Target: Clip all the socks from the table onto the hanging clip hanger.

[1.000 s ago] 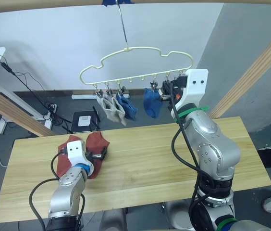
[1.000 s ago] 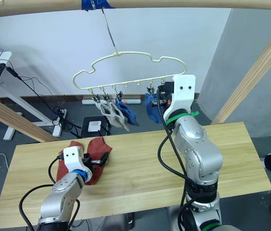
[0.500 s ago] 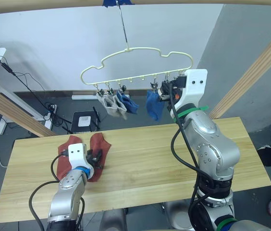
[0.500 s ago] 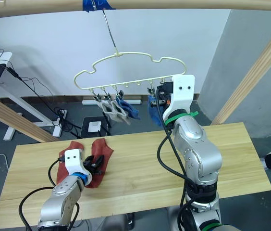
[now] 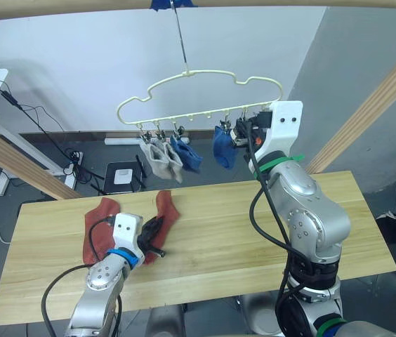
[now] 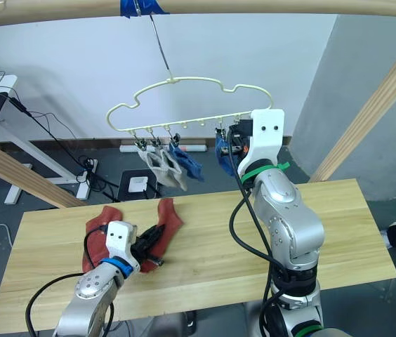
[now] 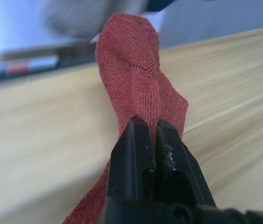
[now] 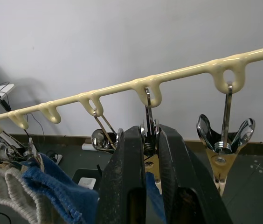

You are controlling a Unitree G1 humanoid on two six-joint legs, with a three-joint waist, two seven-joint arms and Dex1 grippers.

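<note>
My left gripper is shut on a rust-red sock, pinching a fold of it just above the table. A second rust-red sock lies flat to its left. The cream clip hanger hangs from the top pole by its hook. Two grey socks and a blue sock are clipped at its left, and another blue sock hangs nearer the right. My right gripper is raised at the hanger's right end, shut on a metal clip.
A spare clip hangs beside the one I hold. Slanted wooden poles flank the table on both sides, and a horizontal pole runs overhead. Cables and a small stand sit on the floor behind the table.
My left gripper has shut on the right-hand red sock and pulled it to the right, away from the other one. The right arm has stayed at the hanger.
</note>
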